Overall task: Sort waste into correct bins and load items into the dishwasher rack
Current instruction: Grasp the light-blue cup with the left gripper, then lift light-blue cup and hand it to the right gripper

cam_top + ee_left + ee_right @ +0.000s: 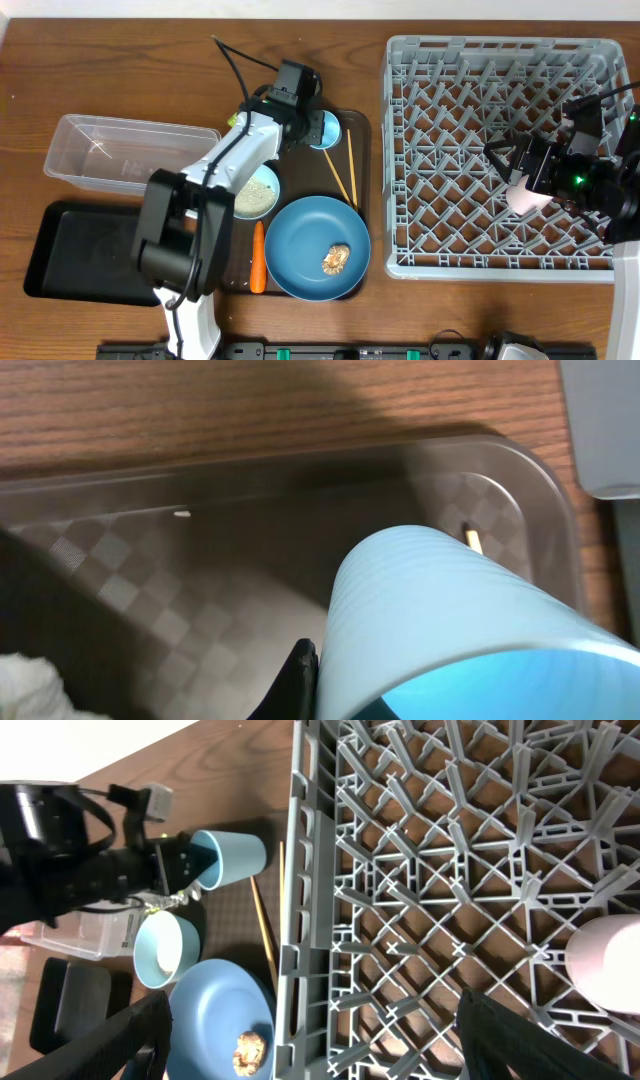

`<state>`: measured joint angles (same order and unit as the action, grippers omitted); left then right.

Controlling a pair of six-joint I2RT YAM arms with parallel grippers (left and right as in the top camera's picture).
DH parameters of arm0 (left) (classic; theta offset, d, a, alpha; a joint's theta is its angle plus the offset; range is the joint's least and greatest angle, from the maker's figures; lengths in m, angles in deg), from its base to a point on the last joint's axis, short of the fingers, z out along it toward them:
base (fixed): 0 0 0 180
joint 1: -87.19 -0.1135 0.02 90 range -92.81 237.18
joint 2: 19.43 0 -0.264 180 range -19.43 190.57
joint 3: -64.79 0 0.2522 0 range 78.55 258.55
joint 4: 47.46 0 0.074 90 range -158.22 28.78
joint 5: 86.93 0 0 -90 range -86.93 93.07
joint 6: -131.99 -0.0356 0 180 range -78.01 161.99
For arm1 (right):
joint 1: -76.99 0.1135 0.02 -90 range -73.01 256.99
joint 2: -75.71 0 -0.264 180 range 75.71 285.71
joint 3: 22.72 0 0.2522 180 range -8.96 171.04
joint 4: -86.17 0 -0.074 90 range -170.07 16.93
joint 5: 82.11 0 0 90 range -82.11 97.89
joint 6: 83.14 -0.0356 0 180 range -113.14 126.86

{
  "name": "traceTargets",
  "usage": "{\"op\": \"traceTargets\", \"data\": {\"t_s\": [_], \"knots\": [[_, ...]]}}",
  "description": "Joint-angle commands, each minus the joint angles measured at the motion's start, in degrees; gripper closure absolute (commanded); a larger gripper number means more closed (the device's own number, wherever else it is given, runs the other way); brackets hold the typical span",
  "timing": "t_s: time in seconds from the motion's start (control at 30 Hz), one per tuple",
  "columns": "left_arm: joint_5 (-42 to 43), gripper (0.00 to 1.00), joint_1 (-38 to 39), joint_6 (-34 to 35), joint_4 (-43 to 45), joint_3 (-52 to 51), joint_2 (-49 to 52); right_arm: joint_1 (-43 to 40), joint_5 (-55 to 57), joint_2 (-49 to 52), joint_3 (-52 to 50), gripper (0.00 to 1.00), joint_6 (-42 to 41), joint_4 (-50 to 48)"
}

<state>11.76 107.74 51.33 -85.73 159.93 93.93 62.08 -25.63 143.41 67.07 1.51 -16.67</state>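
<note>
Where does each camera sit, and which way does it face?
Overhead: above the table, facing straight down; both arms show, left pincer at the light blue cup.
Left wrist: on the left arm, facing that cup and the brown tray; one fingertip shows.
Right wrist: over the grey rack, facing the tray; its open fingers show.
Shared: the cup, in all three.

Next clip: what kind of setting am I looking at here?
Probably a staged dish-clearing workstation rather than a real kitchen. A large grey plastic dishwasher rack sits directly on a brown wooden table, beside a dark brown serving tray holding a soiled round blue plate.
</note>
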Motion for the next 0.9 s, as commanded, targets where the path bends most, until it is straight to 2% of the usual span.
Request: {"op": "traceTargets", "data": {"t_s": [0.0,0.17,0.33,0.43,0.63,0.87], "knots": [[4.57,0.94,-1.01,1.29,-1.46,0.17,-9.22,0.74,0.48,-0.09,0.76,0.16,1.79,0.07],[23.34,0.94,-4.98,0.63,-5.57,0.17,-19.23,0.76,-4.76,-0.09,0.76,0.15,7.26,-0.42],[48.26,0.94,-9.53,-0.70,-6.93,0.17,-23.96,2.27,-27.67,-0.09,0.76,0.16,21.46,-2.29],[60.35,0.94,-9.99,-0.66,-6.91,0.17,-24.48,5.46,-36.83,-0.09,0.76,0.19,23.61,-6.49],[72.02,0.94,-8.44,-0.44,-6.91,0.17,-24.68,15.82,-38.38,-0.09,0.76,0.22,23.63,-15.23],[74.93,0.94,-8.24,-0.13,-6.75,0.17,-26.34,25.97,-29.83,-0.02,0.76,0.20,23.63,-20.90]]}}
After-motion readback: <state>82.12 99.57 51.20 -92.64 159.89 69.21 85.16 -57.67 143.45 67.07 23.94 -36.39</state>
